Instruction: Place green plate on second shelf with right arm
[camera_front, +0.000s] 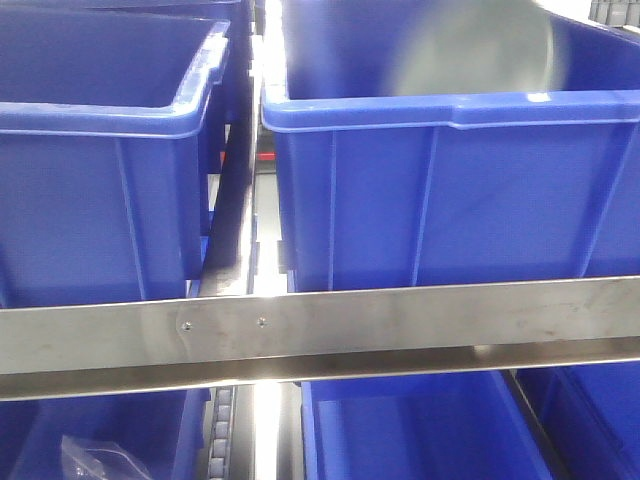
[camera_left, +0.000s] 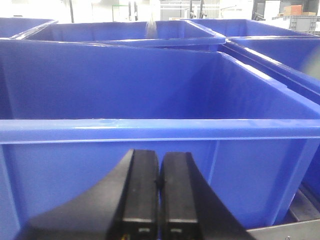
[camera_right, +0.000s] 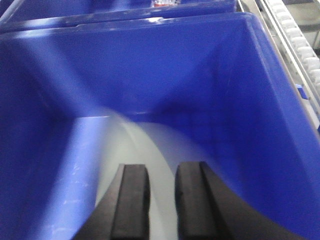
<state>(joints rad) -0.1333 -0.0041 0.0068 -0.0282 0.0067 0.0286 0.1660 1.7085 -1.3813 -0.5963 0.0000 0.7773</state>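
The green plate is falling, blurred, into the right-hand blue bin, directly ahead of and below the right gripper, whose jaws stand narrowly apart, holding nothing. The left gripper is pressed closed, farther off.

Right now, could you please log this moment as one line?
green plate: blurred, falling into blue bin | right gripper: open above plate | left gripper: shut, empty

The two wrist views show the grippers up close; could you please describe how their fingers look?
Both the left gripper and the right gripper have matte black, flat rectangular finger pads on black, outward-flaring bodies. No cables or markings are visible.
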